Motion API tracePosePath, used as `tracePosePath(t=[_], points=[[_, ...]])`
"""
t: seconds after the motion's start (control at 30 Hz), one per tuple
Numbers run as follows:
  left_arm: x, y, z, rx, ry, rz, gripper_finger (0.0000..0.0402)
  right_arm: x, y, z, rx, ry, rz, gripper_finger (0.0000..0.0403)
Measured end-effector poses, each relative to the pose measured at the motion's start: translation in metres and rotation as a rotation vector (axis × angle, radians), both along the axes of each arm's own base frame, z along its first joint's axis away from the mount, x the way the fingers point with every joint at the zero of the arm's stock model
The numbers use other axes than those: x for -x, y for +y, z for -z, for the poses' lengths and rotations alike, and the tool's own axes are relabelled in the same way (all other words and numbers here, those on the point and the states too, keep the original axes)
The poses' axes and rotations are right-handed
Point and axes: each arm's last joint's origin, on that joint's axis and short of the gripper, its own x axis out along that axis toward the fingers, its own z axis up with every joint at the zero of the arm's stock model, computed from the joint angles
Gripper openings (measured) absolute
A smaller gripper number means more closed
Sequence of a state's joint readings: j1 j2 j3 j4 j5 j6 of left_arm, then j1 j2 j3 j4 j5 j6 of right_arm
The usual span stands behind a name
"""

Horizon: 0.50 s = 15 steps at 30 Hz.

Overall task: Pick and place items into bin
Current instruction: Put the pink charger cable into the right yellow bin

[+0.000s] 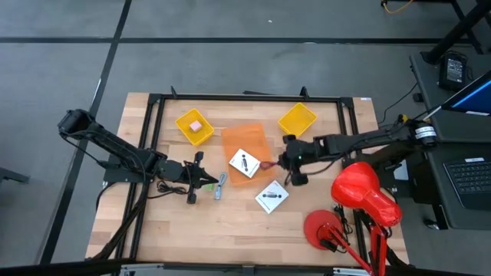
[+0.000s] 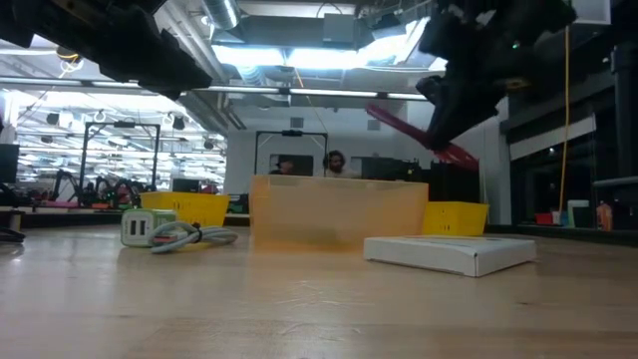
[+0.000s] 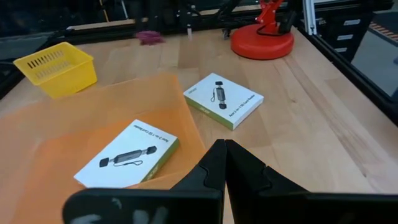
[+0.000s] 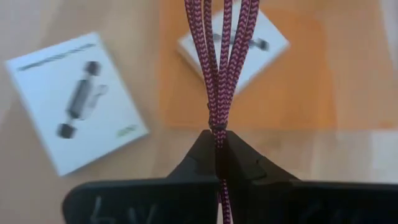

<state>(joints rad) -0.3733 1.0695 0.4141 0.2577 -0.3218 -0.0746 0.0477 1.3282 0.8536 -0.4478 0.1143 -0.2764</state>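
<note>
Closest in the low view lies a flat white box (image 2: 454, 252) on the pale wooden table (image 1: 230, 222), printed with a black adapter picture, its green side edge showing in the left wrist view.

Containers, left to right: a yellow slotted plastic basket (image 1: 195, 126) at the far left holds a pink block (image 1: 196, 125). Next comes the orange translucent bin (image 1: 244, 146), tall-sided and oblong, with a second white box (image 1: 243, 163) resting in its near part. Further right a second yellow basket (image 1: 297, 119) stands at the far side; its contents cannot be made out.

Near the left gripper (image 1: 207, 179), a bundled blue-grey cable lies just beside the fingertips, and in the low view a pale green cube (image 2: 135, 227) sits by it. That gripper's jaws are pressed together on nothing, pointing toward the bin from its left.

The right gripper (image 1: 281, 162) hangs at the bin's right edge, jaws clamped on a dark-red braided cord (image 4: 219, 59) whose looped strands dangle over the bin and the box in it.

Black metal framing (image 1: 245, 98) borders the table's far and side edges. Bare wood lies open along the near edge, left of a red lamp (image 1: 360, 201) with its round base at the near right corner.
</note>
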Motion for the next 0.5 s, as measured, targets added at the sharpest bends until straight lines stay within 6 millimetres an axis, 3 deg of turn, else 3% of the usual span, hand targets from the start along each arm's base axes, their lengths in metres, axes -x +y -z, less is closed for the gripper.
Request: tracePosePath(t=[0.5], points=[[0.0,0.0,0.001,-0.012,0.007,0.004,0.0002,0.012,-0.072,0.001,-0.01,0.022,0.441,0.0]])
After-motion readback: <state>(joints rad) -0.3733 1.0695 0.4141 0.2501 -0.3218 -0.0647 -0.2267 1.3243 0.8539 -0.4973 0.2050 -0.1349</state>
